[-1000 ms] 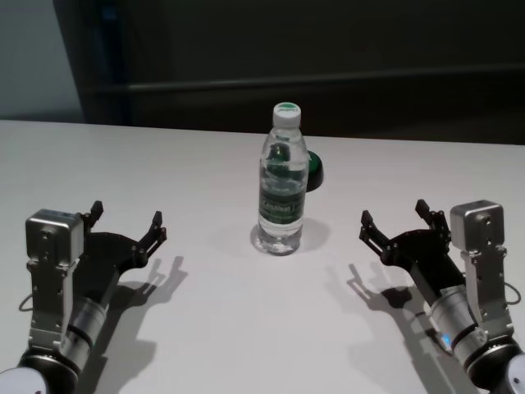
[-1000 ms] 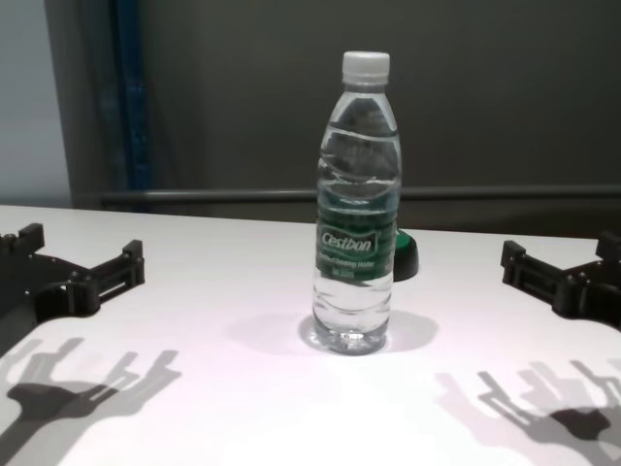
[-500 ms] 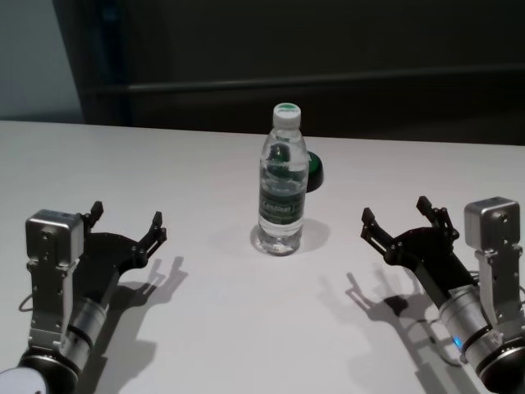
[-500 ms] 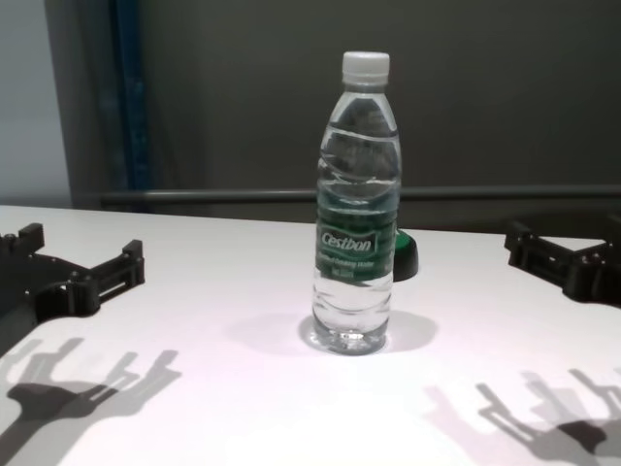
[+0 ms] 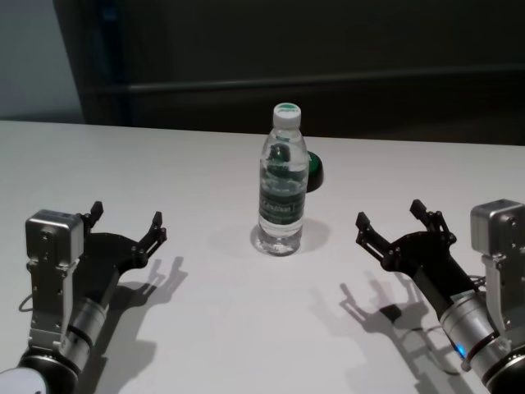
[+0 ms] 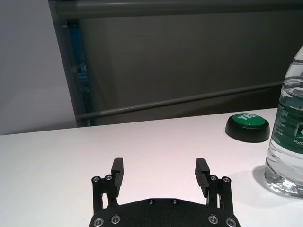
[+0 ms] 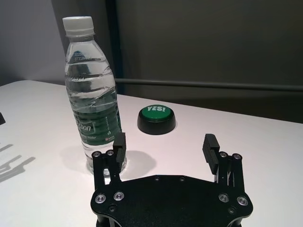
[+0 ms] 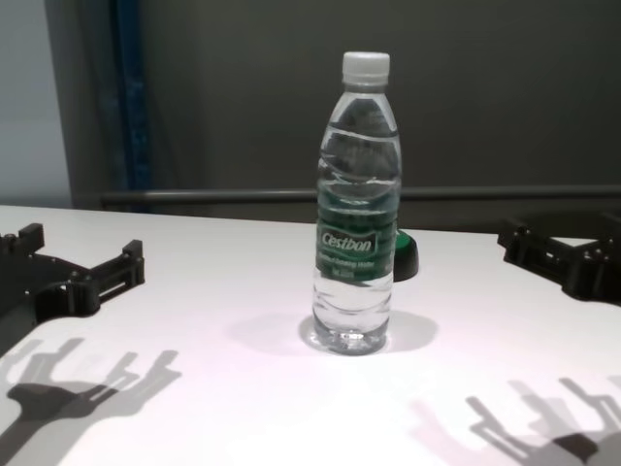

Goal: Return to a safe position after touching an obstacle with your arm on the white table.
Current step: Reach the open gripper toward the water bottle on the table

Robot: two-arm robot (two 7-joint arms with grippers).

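The obstacle, a clear water bottle (image 5: 284, 185) with a white cap and dark green "Cestbon" label, stands upright in the middle of the white table (image 5: 246, 328). It also shows in the chest view (image 8: 356, 209), the right wrist view (image 7: 93, 101) and at the edge of the left wrist view (image 6: 289, 137). My right gripper (image 5: 392, 222) is open and empty, raised above the table to the right of the bottle, apart from it; it shows in the right wrist view (image 7: 164, 144) too. My left gripper (image 5: 127, 220) is open and empty, parked at the left.
A small low black round object with a green "YES!" top (image 7: 156, 118) sits just behind and right of the bottle, also in the head view (image 5: 312, 171). A dark wall with a rail runs behind the table's far edge.
My right gripper has risen off the table and shifted slightly left toward the bottle; its shadow has dropped lower. The left arm and the bottle have not moved.
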